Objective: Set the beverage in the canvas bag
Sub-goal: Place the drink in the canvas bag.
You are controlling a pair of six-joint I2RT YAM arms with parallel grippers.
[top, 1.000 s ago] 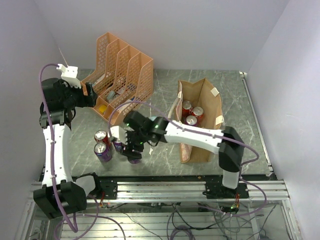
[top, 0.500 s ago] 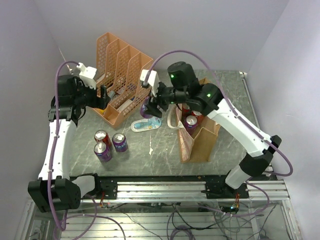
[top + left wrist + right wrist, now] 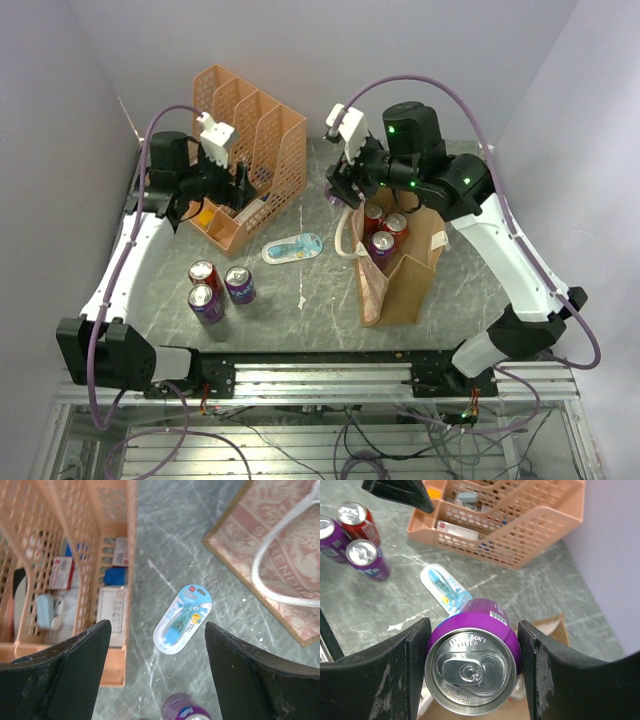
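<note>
Worktop (image 3: 330, 300): grey marble. One canvas bag (image 3: 400, 295) stands open at right. Its side-panel lettering is only partly legible ("…RENDI…"). Two red cans (image 3: 382, 241) and one purple can inside it. One orange mesh organiser (image 3: 270, 150) far left. Left claw (image 3: 156, 630) spread wide, holding nothing, by the organiser's edge. Right claw (image 3: 472, 630) clamps one purple can (image 3: 470, 672), lid stamped "PLEASE DON'T LITTER", above the bag's far-left rim. Loose on the worktop: one red can (image 3: 203, 272), two purple cans (image 3: 238, 283), one blue blister pack (image 3: 293, 248) with unreadable print.
</note>
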